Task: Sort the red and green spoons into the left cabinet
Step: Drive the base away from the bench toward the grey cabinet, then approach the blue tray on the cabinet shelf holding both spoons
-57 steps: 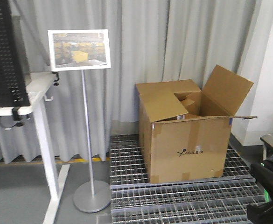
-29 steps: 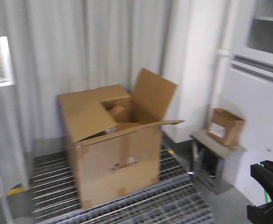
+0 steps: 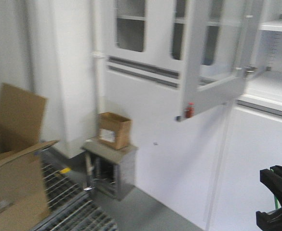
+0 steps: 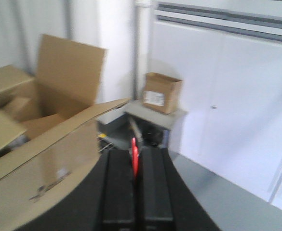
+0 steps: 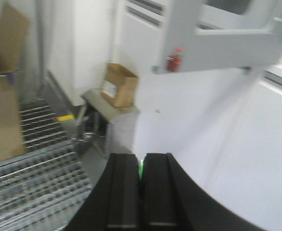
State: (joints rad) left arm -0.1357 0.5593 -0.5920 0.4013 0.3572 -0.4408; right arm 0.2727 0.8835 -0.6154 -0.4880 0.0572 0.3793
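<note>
A large box (image 3: 10, 163) stands far left on floor grating (image 3: 68, 211). Right of it, a small box (image 3: 114, 130) sits on a low stand (image 3: 109, 166) against the cabinet (image 3: 179, 154). Above and further right, a cabinet door (image 3: 218, 53) juts outward before a shelf (image 3: 271, 89). The left end effector (image 4: 137, 151) pinches a spoon (image 4: 135, 161) between its fingers, and the right end effector (image 5: 141, 156) pinches a second spoon (image 5: 141, 168).

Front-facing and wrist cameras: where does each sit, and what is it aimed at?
Front-facing: on the robot's body, facing the white cabinet and its open door; the right arm shows.
Left wrist: looks along the left fingers, shut on the red spoon, toward the large cardboard box.
Right wrist: looks along the right fingers, pinching the green spoon, toward the cabinet.
All three share the small cardboard box.
</note>
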